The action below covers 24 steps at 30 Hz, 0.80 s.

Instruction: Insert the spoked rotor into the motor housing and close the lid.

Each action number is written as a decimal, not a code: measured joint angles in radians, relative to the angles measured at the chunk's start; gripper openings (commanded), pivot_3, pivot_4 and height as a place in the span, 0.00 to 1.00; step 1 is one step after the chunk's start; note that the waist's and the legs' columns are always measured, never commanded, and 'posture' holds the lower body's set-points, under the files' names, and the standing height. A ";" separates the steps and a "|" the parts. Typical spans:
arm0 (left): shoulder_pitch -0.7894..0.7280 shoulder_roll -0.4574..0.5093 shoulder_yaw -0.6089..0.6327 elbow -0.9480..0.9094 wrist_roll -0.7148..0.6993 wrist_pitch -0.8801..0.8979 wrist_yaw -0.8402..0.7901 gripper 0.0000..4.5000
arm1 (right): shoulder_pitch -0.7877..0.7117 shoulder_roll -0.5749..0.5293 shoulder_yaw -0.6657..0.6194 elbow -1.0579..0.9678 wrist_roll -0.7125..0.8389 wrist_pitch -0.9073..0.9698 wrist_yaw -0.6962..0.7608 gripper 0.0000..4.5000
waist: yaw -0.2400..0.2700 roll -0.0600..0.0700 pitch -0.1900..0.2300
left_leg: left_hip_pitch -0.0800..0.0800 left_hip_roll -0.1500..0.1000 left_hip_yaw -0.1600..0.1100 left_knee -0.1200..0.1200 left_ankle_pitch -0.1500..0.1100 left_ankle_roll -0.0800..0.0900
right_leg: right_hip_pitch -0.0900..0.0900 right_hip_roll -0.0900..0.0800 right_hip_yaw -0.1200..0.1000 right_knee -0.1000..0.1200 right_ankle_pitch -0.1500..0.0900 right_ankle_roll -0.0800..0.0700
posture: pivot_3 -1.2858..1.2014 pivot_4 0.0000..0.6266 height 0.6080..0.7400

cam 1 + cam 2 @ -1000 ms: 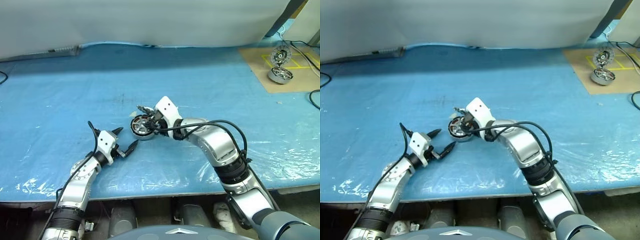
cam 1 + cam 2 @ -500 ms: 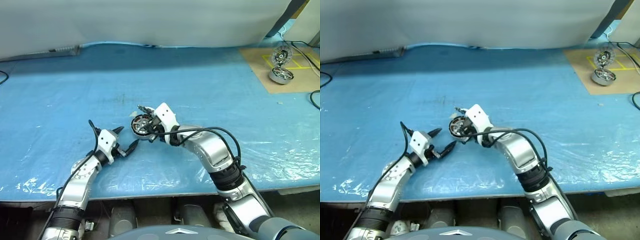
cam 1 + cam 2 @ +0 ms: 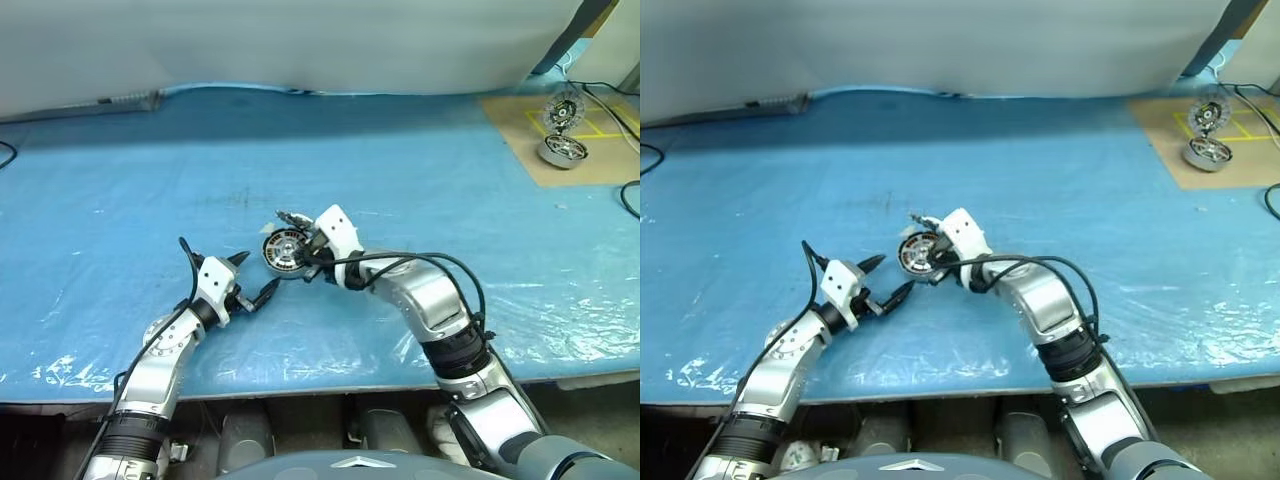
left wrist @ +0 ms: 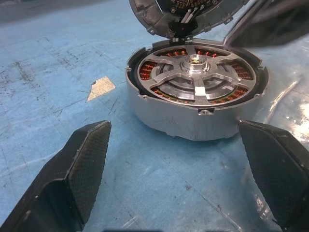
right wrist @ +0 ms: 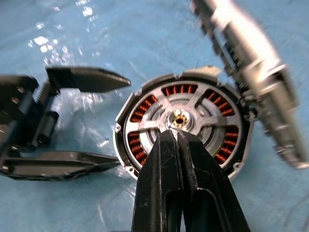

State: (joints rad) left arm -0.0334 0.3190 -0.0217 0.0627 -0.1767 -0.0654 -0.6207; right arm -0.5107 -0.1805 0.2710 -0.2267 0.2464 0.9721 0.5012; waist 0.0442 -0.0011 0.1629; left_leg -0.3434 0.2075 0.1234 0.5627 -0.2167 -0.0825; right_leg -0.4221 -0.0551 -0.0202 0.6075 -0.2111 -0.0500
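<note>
Two grippers and one motor assembly, on a blue plastic-covered surface (image 3: 420, 170).

Item one: round shallow grey metal motor housing (image 4: 193, 121), sitting on the surface near its middle, between my two hands. A ring of copper-brown windings shows inside it.

Item two: flat shiny silver spoked rotor (image 4: 193, 75), lying seated inside the housing, its spokes over the windings and its small centre hub facing up.

Item three: round grey metal lid (image 5: 251, 72), joined to the housing's rim at a hinge and standing open, tilted up and back from the cup. In my left wrist view its underside shows thin wires near the hinge.

Item four: my left gripper (image 3: 248, 280), low over the surface just beside the housing, on its left. Its black fingers (image 4: 87, 154) are spread wide and grasp nothing; the housing lies ahead of them, apart from both.

Item five: my right gripper (image 5: 176, 140), reaching in from the right and angled down over the housing. Its two fingers are pressed together with nothing between them, the tips just short of the rotor's hub. Whether they touch the rotor I cannot tell.

Item six: brown cardboard sheet (image 3: 520, 140) with yellow markings at the far right of the surface, well apart from my hands, carrying two further small metal motor parts (image 3: 560, 150).
</note>
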 measured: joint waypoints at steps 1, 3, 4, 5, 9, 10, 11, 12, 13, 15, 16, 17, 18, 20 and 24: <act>0.000 0.000 0.000 0.000 -0.001 0.000 -0.001 1.00 | 0.000 -0.010 -0.016 -0.031 0.015 0.022 0.003 0.01 | 0.000 0.000 0.000 | 0.000 0.000 0.000 0.000 0.000 0.000 | 0.000 0.000 0.000 0.000 0.000 0.000 | 0.52 0.24 1.00; 0.001 0.001 0.000 0.000 -0.004 0.000 -0.008 1.00 | 0.005 -0.036 -0.059 -0.124 0.061 0.082 0.012 0.01 | 0.000 0.000 0.000 | 0.000 0.000 0.000 0.000 0.000 0.000 | 0.000 0.000 0.000 0.000 0.000 0.000 | 0.52 0.24 1.00; 0.001 0.001 -0.001 0.000 -0.008 0.001 -0.015 1.00 | 0.019 -0.053 -0.078 -0.169 0.082 0.109 0.018 0.01 | 0.001 0.000 0.000 | 0.001 0.000 0.000 0.000 0.000 0.000 | 0.000 0.000 0.000 0.000 0.000 0.000 | 0.52 0.24 1.00; 0.003 0.003 -0.002 0.000 -0.011 0.001 -0.022 1.00 | 0.036 -0.072 -0.091 -0.204 0.103 0.132 0.023 0.01 | 0.002 0.000 0.000 | 0.001 0.000 0.000 0.000 0.000 0.000 | 0.000 0.000 0.000 0.000 0.000 0.000 | 0.52 0.24 1.00; 0.014 0.014 -0.005 -0.001 -0.040 0.006 -0.071 1.00 | 0.145 -0.187 -0.124 -0.287 0.155 0.194 0.053 0.01 | 0.006 0.000 0.000 | 0.001 0.000 0.000 0.000 0.000 0.000 | 0.000 0.000 0.000 0.000 0.000 0.000 | 0.52 0.24 1.00; 0.017 0.017 -0.007 -0.001 -0.043 0.007 -0.081 1.00 | 0.163 -0.209 -0.135 -0.287 0.155 0.195 0.054 0.01 | 0.006 0.000 0.000 | 0.001 0.000 0.000 0.000 0.000 0.000 | 0.000 0.000 0.000 0.000 0.000 0.000 | 0.52 0.24 1.00; 0.019 0.019 -0.008 -0.001 -0.045 0.007 -0.091 1.00 | 0.174 -0.229 -0.146 -0.285 0.154 0.193 0.052 0.01 | 0.003 0.000 0.000 | 0.001 0.000 0.000 0.000 0.000 0.000 | 0.000 0.000 0.000 0.000 0.000 0.000 | 0.52 0.24 1.00; 0.020 0.021 -0.009 -0.001 -0.046 0.006 -0.098 1.00 | 0.175 -0.238 -0.151 -0.278 0.150 0.186 0.048 0.01 | 0.000 0.000 0.000 | 0.002 0.000 0.000 0.000 0.000 0.000 | 0.000 0.000 0.000 0.000 0.000 0.000 | 0.52 0.24 1.00; 0.020 0.021 -0.011 0.000 -0.046 0.003 -0.105 1.00 | 0.173 -0.238 -0.161 -0.253 0.139 0.157 0.033 0.01 | -0.003 0.000 0.000 | 0.003 0.000 0.000 0.000 0.000 0.000 | 0.000 0.000 0.000 0.001 0.000 0.000 | 0.52 0.24 1.00; 0.019 0.021 -0.014 0.001 -0.046 -0.007 -0.114 1.00 | 0.158 -0.213 -0.179 -0.173 0.100 0.077 -0.017 0.01 | -0.004 0.000 0.000 | 0.003 0.000 0.000 0.001 0.000 0.000 | 0.000 0.000 0.000 0.001 0.000 0.000 | 0.52 0.24 1.00; 0.019 0.021 -0.014 0.004 -0.045 -0.013 -0.115 1.00 | 0.144 -0.199 -0.187 -0.124 0.077 0.037 -0.043 0.01 | -0.004 0.000 0.000 | 0.002 0.000 0.000 0.001 0.000 0.000 | 0.000 0.000 0.000 0.001 0.000 0.000 | 0.52 0.24 1.00; 0.019 0.021 -0.014 0.007 -0.045 -0.014 -0.115 1.00 | 0.127 -0.184 -0.191 -0.070 0.054 -0.015 -0.069 0.01 | -0.003 0.000 0.000 | 0.002 0.000 0.000 0.001 0.000 0.000 | 0.000 0.000 0.000 0.001 0.000 0.000 | 0.52 0.24 1.00; 0.018 0.020 -0.014 0.009 -0.045 -0.014 -0.115 1.00 | 0.113 -0.171 -0.194 -0.023 0.032 -0.061 -0.089 0.01 | -0.003 0.000 0.000 | 0.002 0.000 0.000 0.001 0.000 0.000 | 0.000 0.000 0.000 0.001 0.001 0.000 | 0.52 0.24 1.00; 0.015 0.018 -0.016 0.011 -0.043 -0.014 -0.115 1.00 | 0.075 -0.139 -0.195 0.092 -0.005 -0.161 -0.115 0.01 | -0.003 0.000 0.000 | 0.001 0.000 0.000 0.001 0.000 0.000 | 0.000 0.000 0.000 0.000 0.001 -0.001 | 0.52 0.24 1.00; 0.010 0.010 -0.028 0.006 -0.038 -0.010 -0.106 1.00 | -0.051 -0.020 -0.267 0.319 0.026 -0.288 -0.105 0.01 | -0.006 0.001 0.000 | -0.001 0.000 0.000 0.000 0.000 0.000 | -0.002 0.000 0.000 0.001 0.001 -0.001 | 0.52 0.24 1.00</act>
State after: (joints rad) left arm -0.0231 0.3285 -0.0497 0.0686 -0.2145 -0.0758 -0.7269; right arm -0.5621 -0.2008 0.0044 0.0925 0.2724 0.6842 0.3966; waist 0.0384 -0.0005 0.1631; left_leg -0.3446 0.2077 0.1239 0.5631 -0.2164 -0.0826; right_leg -0.4245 -0.0550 -0.0202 0.6082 -0.2104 -0.0511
